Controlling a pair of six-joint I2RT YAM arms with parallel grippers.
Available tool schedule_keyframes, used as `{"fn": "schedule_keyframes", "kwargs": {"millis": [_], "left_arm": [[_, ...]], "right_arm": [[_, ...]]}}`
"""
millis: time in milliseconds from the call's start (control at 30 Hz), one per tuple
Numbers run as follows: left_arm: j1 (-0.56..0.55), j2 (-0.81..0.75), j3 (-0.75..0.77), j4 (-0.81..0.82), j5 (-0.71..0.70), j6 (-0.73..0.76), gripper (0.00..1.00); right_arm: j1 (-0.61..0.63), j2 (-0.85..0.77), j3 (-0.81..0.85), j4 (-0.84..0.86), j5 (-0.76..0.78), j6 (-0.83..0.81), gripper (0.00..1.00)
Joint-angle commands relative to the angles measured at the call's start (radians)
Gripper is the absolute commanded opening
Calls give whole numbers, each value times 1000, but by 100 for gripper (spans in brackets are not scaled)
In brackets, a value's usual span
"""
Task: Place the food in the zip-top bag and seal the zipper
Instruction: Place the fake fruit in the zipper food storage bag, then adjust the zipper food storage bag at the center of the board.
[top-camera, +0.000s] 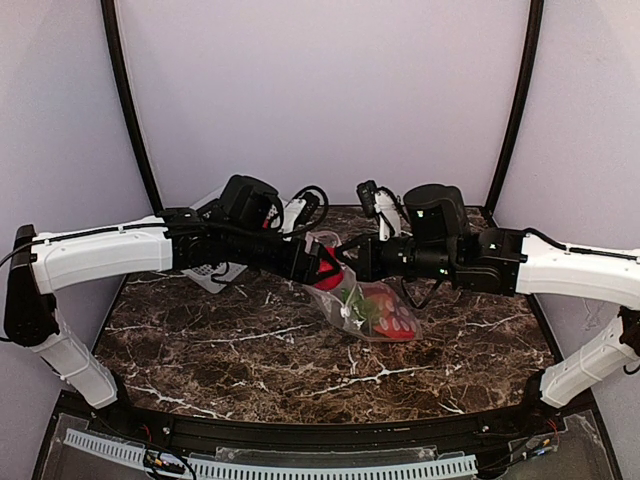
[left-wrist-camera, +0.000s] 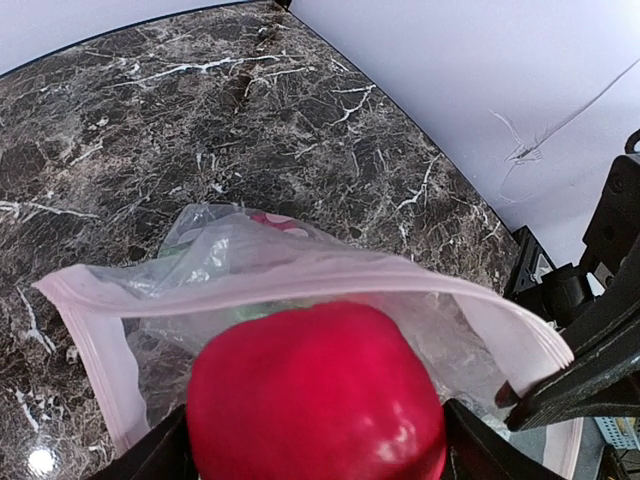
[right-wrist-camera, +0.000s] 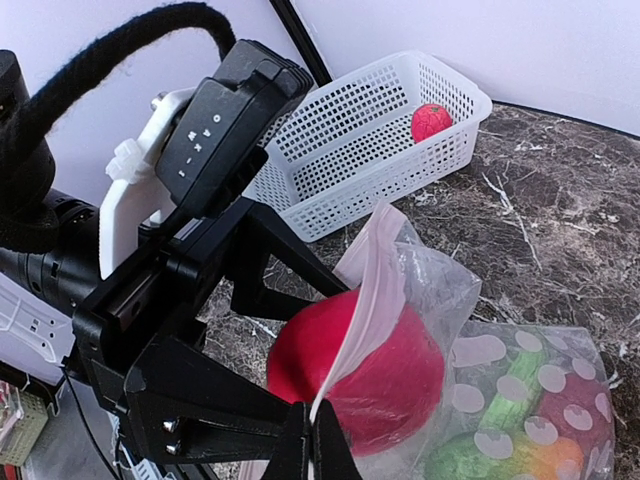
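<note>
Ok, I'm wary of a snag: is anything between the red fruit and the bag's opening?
Nothing visible blocks it: the red fruit sits at the open mouth of the zip-top bag, with the right claw pinching the rim up.

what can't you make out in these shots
- Zipper slider: seen in no view.
- Whether left end effector grips red fruit: left wrist view, fingers cut off by bottom edge.
- Basket: top view, mostly under left arm.
- Food count in bag: right wrist view, cropped by corner.
</note>
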Motion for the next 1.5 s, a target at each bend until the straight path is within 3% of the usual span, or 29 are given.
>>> {"fn": "schedule_keyframes", "kwargs": {"millis": [0,433,667,867,1033,1300,1433,1467], "left_arm": [[-5,-18,23,-37,-13,14,83],[-5,-150,-17,-25,-46,-7,84],[-2,-275,-117,-33,-130,-81,84],[27,-297,-228,39,-98,-180,81],[39,-266,-300,186,-7,-267,73],[59,-201,-319,278,38,-304,59],[68,-175,-317,300,59,-315,42],[70,-167,-316,301,62,-316,31]], "right_arm": [[-4,1,27,8,3,-9,0],[-4,-4,24,6,6,-4,0],[-5,-7,25,5,12,-8,0],[-5,-7,26,5,9,-7,0],[-4,-8,22,4,9,-6,0],[-4,-10,18,5,10,-3,0],[-5,-9,17,4,12,-5,0],[-5,-8,16,4,12,-5,0]]}}
